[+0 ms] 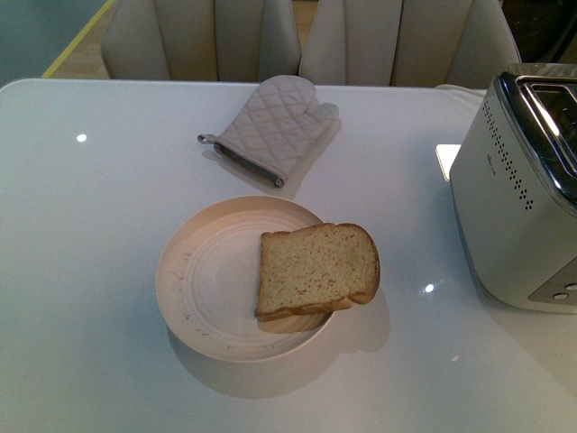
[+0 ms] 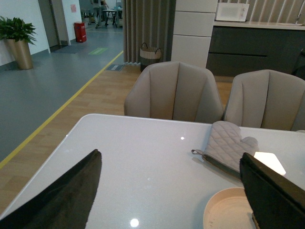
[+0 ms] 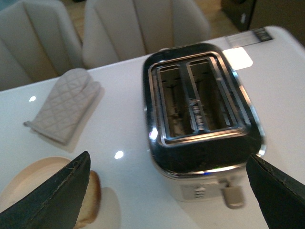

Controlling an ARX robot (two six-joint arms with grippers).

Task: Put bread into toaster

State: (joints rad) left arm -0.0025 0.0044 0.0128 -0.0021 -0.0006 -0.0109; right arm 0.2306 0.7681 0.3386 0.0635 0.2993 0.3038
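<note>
bread lies flat on the plate on the bench, overhanging the rim toward the toaster at right, rounded end pointing that way; right pincer, wide and empty, hangs above the toaster and seems nearer than the equally wide left pincer.

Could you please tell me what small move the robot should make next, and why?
Probably swing the open right gripper toward the bread: it lies ungrasped on the plate, and the toaster slots look empty.
</note>
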